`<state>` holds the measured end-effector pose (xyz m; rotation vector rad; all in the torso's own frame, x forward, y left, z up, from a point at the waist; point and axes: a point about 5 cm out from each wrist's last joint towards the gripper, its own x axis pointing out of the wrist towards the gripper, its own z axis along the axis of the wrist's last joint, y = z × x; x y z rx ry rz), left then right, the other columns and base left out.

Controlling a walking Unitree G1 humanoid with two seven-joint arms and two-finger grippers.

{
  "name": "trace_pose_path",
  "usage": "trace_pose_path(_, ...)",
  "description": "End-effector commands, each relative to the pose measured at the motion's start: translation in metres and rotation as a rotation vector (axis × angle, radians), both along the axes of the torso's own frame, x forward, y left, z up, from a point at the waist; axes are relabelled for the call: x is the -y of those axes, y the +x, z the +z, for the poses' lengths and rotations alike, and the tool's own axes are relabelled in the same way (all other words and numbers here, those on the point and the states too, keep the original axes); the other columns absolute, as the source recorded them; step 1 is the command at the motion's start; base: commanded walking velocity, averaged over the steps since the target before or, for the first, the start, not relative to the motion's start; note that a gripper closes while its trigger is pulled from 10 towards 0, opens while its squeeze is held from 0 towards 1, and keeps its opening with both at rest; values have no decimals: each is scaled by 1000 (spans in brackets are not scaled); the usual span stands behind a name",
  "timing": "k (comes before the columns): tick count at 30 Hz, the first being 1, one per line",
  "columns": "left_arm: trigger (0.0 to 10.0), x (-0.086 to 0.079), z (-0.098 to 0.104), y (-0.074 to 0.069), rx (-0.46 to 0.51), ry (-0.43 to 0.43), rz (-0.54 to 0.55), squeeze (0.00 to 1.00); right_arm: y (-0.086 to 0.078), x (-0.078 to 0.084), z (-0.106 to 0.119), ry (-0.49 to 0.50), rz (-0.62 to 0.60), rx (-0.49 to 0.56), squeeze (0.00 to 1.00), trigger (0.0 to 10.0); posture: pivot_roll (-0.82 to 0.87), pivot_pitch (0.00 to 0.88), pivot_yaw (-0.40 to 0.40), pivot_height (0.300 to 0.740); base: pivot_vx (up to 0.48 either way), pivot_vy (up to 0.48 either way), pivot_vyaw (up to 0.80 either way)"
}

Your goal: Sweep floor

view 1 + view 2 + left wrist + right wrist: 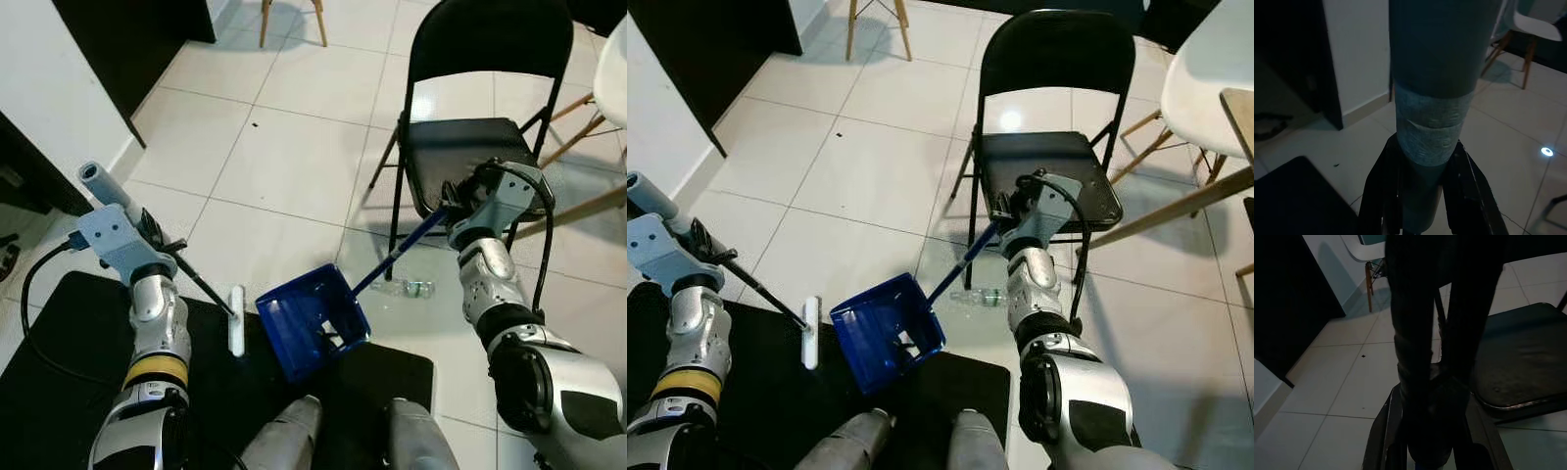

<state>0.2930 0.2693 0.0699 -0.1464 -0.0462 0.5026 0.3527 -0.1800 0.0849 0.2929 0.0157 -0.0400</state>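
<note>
My left gripper point(147, 227) is clamped on the broom point(201, 282) handle, its white head point(236, 320) resting at the black mat's point(59, 392) edge; my right gripper point(453, 199) is closed around the blue dustpan point(312, 323) handle, pan beside the broom head; a black folding chair point(470, 117) stands behind.
</note>
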Motion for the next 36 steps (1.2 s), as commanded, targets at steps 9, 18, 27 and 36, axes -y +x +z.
trace_pose_path(9, 10000, 16, 2, -1, 45, -17, -163, 0, 4, 0, 8, 32, 5, 33, 0, 10000, 61, 113, -92, 740, 0, 0, 800)
trace_pose_path(18, 10000, 26, 8, 1, 64, 62, -197, 0, 3, -2, 6, 32, 18, 26, 0, 10000, 59, 114, -93, 740, 0, 0, 800)
trace_pose_path(27, 10000, 25, 14, 4, 87, 56, -197, 0, 6, 5, 11, 45, 2, 37, 0, 10000, 56, 111, -90, 740, 0, 0, 800)
trace_pose_path(36, 10000, 28, 14, 4, 90, 54, -215, 0, 0, 12, 7, 91, -20, 65, 0, 10000, 56, 105, -73, 740, 0, 0, 151)
